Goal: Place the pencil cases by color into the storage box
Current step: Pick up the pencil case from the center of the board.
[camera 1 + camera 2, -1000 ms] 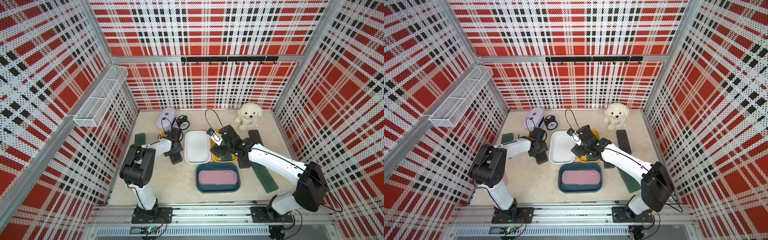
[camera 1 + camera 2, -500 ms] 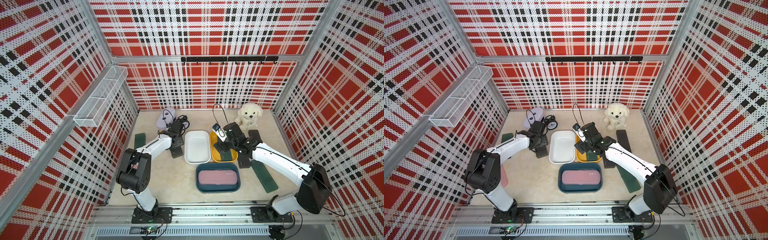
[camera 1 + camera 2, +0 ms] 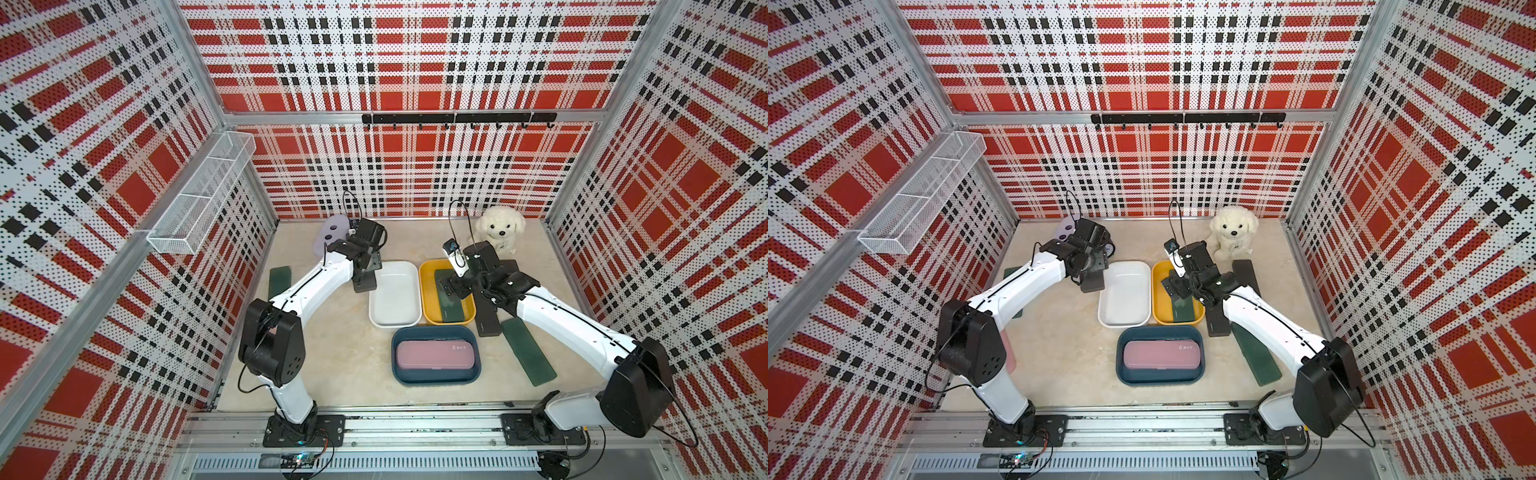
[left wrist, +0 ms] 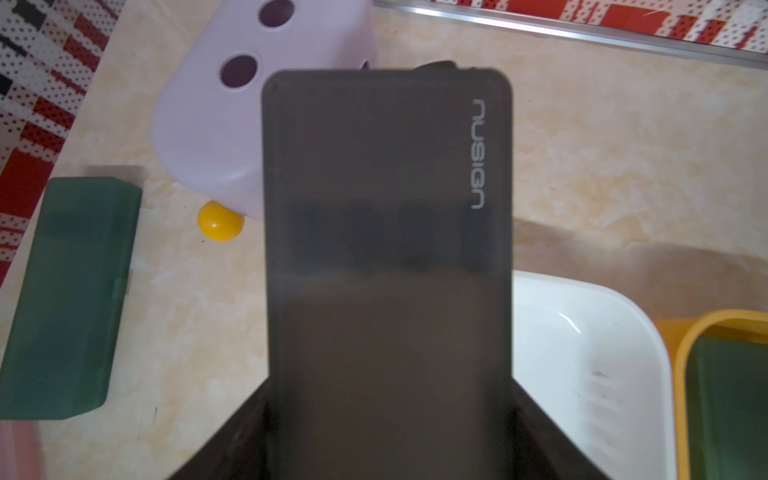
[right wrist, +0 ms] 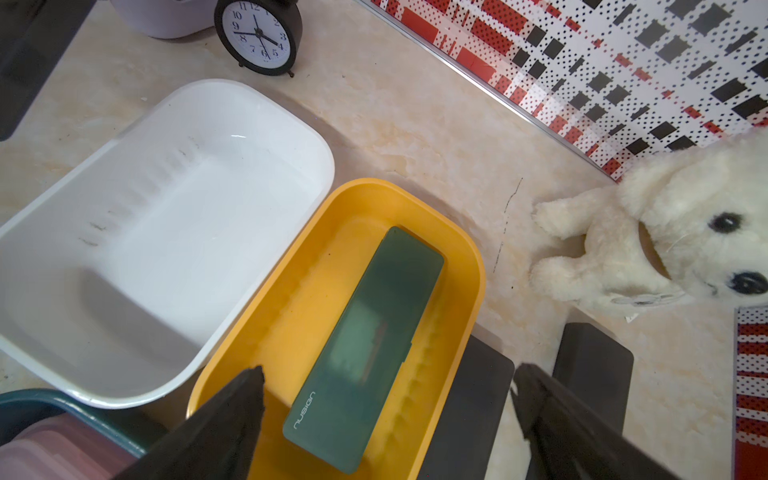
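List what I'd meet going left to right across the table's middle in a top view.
Green case by the wall → black case in the left gripper → white bin → yellow bin → loose black case → slanted green case.

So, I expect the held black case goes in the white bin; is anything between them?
Nothing visible does. The black pencil case, gripped by the left gripper, hangs just beside the rim of the white bin, and the bin holds nothing.
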Available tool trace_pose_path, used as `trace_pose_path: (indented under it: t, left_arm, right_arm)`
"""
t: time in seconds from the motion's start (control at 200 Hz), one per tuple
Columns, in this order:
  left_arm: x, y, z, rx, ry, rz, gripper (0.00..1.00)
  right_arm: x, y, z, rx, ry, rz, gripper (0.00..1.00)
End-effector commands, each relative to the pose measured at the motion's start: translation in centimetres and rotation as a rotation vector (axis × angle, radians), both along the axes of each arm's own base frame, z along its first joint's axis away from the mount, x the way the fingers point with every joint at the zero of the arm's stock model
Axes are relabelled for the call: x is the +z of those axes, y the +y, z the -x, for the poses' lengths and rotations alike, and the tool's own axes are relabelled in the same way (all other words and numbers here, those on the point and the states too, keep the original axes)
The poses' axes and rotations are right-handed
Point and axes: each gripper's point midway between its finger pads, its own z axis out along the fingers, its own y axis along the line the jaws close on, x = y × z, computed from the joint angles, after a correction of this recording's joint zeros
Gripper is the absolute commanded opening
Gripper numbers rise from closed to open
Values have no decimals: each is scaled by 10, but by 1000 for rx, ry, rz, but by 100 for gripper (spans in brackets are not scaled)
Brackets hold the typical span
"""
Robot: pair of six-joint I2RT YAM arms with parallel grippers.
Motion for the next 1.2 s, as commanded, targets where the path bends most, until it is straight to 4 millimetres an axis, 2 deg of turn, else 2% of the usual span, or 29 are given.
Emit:
trace_pose_path:
  t: [0.0,0.215,0.421,1.197]
  left_arm:
    - [-8,-21,2,-87,44,-14,51]
    - [-24,-57,3,-181,86,-1,51]
    - [-45,-78,4,-225,132,2,51]
    - [-111,-101,28,-218,252,50,51]
  right_arm:
    - [15,-13,-2,-46,-29,-52,100]
    - [13,-33,-2,-90,-24,-55,100]
    - [8,-48,-2,-123,-16,-60,100]
    - [-8,-53,-3,-111,20,-57,100]
